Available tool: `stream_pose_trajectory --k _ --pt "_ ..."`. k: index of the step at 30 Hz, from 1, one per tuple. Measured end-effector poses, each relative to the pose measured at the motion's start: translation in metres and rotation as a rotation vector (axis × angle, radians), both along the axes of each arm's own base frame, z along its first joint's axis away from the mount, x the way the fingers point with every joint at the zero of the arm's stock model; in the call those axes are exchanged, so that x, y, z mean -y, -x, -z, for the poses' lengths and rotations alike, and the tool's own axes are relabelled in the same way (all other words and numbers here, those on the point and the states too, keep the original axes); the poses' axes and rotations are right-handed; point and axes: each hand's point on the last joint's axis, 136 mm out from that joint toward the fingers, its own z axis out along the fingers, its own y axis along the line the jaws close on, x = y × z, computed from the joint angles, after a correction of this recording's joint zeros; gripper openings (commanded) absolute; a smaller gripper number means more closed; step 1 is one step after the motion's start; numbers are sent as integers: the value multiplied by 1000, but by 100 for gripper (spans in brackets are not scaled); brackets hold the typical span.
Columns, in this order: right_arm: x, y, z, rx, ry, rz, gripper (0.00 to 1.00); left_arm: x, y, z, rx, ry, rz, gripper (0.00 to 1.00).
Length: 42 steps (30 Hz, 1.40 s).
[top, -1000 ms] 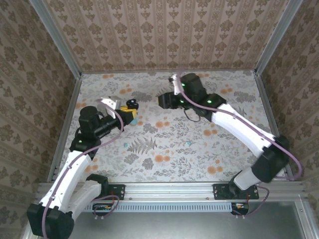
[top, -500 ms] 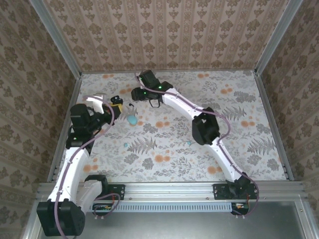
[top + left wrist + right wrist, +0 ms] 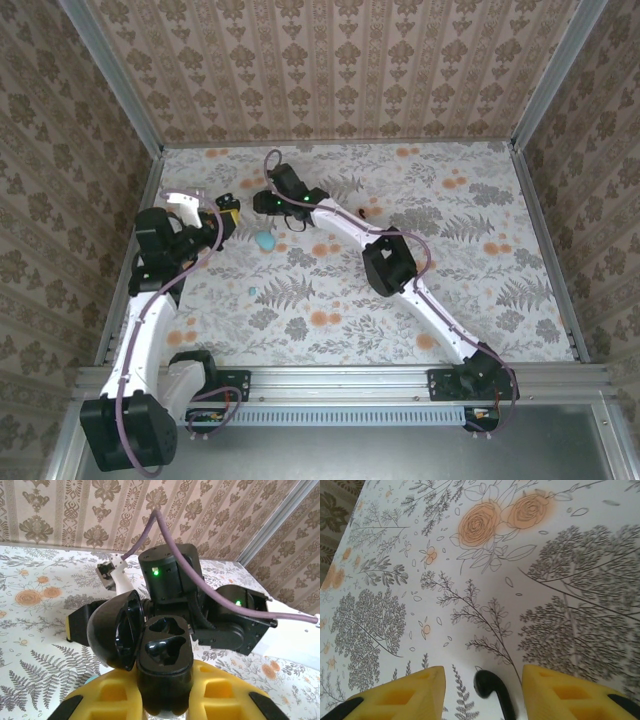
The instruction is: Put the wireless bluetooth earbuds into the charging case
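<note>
The right claw (image 3: 260, 203) edged nearer the left claw (image 3: 228, 210) (gripping open charging case (image 3: 165, 665)).

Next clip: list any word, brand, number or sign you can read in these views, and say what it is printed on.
No readable text anywhere.
The black charging case, open in the left hand: bare plastic, no logo.
The black earbud between the fingers of the right hand: no marking.
The right arm's housing: green lights, no label.
The wallpaper and tablecloth: floral patterns, no lettering.
</note>
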Motion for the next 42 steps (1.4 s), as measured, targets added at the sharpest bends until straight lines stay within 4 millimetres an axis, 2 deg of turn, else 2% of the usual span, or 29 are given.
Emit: stream_pose_trajectory --k 3,8,20,25,29,42 --pt "-8 5 4 4 -2 -7 44 0 1 -2 6 2 2 0" --pt "-15 8 -1 17 -11 -12 43 0 6 -10 35 3 6 0" --pt "-20 22 5 7 42 -21 36 1 15 -21 71 2 8 0" --pt "-26 33 9 29 98 -48 28 -1 20 -25 79 2 3 0" --pt "-29 40 11 57 145 -71 26 -1 21 -23 69 2 2 0" --pt "-12 54 13 42 265 -106 22 -2 23 -19 51 5 -4 0"
